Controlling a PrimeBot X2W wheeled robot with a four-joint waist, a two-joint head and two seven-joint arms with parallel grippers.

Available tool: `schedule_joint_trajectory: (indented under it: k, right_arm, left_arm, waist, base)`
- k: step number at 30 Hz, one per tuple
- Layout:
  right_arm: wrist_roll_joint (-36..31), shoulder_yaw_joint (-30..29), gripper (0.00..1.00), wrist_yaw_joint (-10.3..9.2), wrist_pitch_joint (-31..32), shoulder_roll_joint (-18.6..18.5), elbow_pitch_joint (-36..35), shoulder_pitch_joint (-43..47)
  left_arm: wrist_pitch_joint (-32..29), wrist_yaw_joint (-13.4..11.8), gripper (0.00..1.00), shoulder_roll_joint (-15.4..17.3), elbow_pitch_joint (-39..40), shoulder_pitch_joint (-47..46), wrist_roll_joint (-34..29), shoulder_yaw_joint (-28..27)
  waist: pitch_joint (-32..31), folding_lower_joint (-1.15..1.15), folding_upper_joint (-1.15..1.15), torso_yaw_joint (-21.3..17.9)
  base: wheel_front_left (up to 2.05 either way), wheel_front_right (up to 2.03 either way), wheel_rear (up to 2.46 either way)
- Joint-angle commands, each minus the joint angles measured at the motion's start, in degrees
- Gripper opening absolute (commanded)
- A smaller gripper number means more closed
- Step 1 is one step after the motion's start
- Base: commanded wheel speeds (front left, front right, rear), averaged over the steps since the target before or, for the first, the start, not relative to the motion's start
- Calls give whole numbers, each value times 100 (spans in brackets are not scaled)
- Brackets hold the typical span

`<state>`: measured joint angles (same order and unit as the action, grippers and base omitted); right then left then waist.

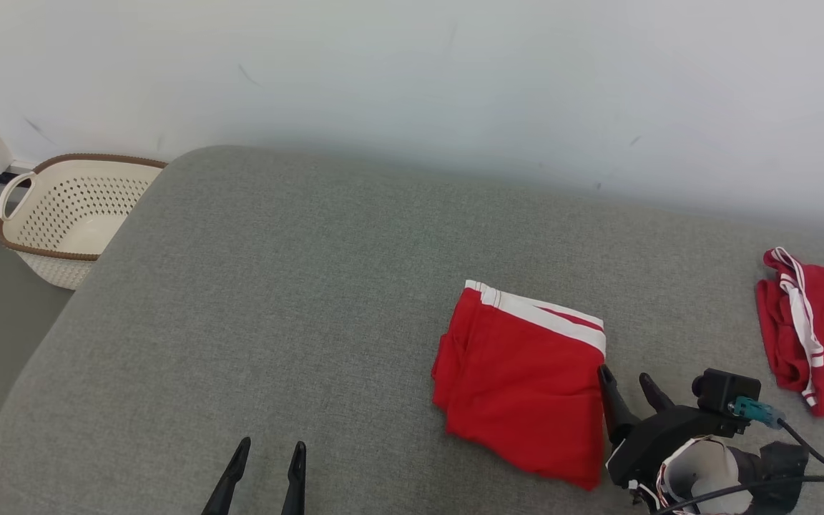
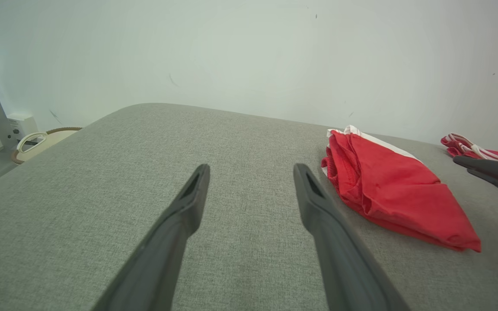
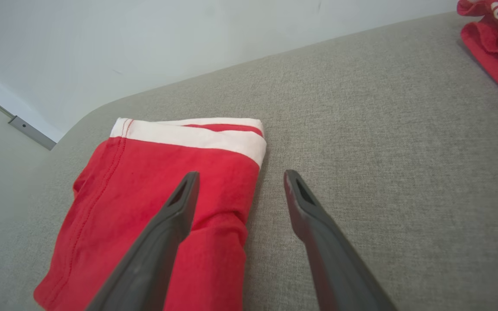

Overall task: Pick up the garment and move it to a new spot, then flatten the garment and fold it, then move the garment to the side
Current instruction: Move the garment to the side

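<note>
Folded garment (image 1: 519, 372), red with a white band (image 1: 548, 313) along its far edge, lies flat on the grey padded table (image 1: 276, 286), right of centre and toward the near side. Layers look stacked fairly square; the near left corner sags a little uneven.

Right gripper (image 1: 630, 397) sits low at the garment's right edge, jaws spread wide, nothing between them. From the right wrist view one finger (image 3: 175, 216) lies over the red cloth near its fold and the other finger (image 3: 305, 207) is over bare table just beside it. Cannot tell whether either finger touches the cloth.

Left gripper (image 1: 269, 458) is at the near edge of the table, well apart from the garment, jaws also wide and holding nothing, over bare table.

Other red garment (image 1: 823, 336) with white stripes lies folded at the far right of the table, apart from the first one.

Pale perforated basket (image 1: 54, 207) with a brown rim stands on the floor beyond the table's left corner, against the white wall (image 1: 412, 71)
</note>
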<state>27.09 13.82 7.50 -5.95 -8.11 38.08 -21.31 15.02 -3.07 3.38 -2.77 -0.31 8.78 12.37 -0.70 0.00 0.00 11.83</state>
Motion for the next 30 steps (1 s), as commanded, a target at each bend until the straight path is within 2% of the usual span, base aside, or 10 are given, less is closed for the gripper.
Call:
schedule_joint_trajectory:
  k: [1,13,19,20,21,22,30]
  right_arm:
    - [95,34,100,-2,84,14,72,-83]
    - [700,312,100,-2,595,64,1109,-630]
    - [872,488,100,-2,545,118,1443,-816]
    - [906,532,95,-2,531,130,1478,-844]
    - [930,582,29,-2,510,137,1522,-882]
    - [931,646,0,-2,462,122,1548,-926]
    - [298,1481,0,-2,-43,-288,1732,-1243]
  left_arm:
    - [23,19,100,16,-9,-23,16,5]
    - [23,10,100,-13,-14,-93,45,32]
    - [23,23,100,-21,-22,-163,41,44]
    - [23,26,100,-23,-25,-170,40,45]
    - [23,28,100,-24,-29,-180,40,46]
    - [23,31,100,-26,-33,-191,39,47]
    - [23,-31,100,-30,0,-103,52,-47]
  waist:
    - [23,0,0,34]
    - [220,0,0,149]
    - [280,0,0,191]
    - [289,0,0,197]
    - [297,0,0,203]
    - [308,0,0,212]
    - [337,0,0,93]
  base:
    - [0,0,0]
    - [0,0,0]
    - [0,0,0]
    - [0,0,0]
    - [0,0,0]
    - [0,0,0]
    - [0,0,0]
